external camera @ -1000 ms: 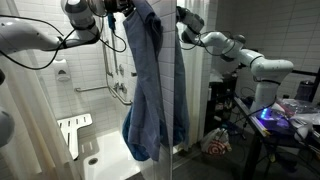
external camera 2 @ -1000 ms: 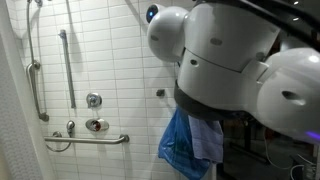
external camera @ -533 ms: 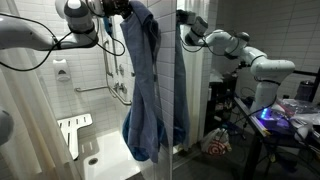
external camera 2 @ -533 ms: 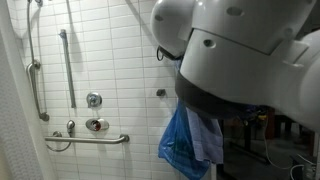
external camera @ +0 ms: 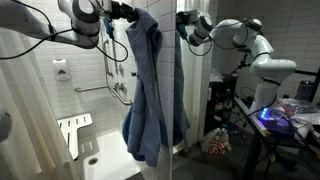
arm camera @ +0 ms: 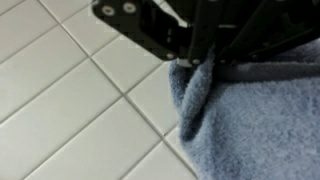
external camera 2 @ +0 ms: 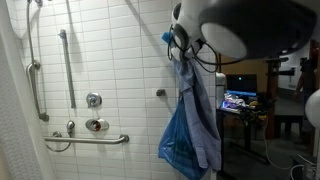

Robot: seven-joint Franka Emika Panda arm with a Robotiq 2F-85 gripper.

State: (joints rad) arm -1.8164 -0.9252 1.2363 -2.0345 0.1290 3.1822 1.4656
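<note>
A blue towel (external camera: 150,90) hangs long from my gripper; it also shows in an exterior view (external camera 2: 192,130). My gripper (external camera: 186,22) is at the towel's top edge, high against the white tiled wall (external camera 2: 120,60). In an exterior view the gripper (external camera 2: 180,45) sits right above the hanging cloth. In the wrist view the black fingers (arm camera: 205,60) close around a fold of the towel (arm camera: 250,120), with white tiles behind. A mirrored image of the arm shows on the glass.
Inside the shower are a vertical grab bar (external camera 2: 68,65), a horizontal grab bar (external camera 2: 85,139), a round valve (external camera 2: 93,100) and a folding white seat (external camera: 75,130). A desk with a lit monitor (external camera 2: 240,100) and a bag (external camera: 215,145) stand outside.
The arm has swung and lifted its elbow, so its body no longer fills the exterior view. The gripper stays at the towel's top. The towel hangs as before.
</note>
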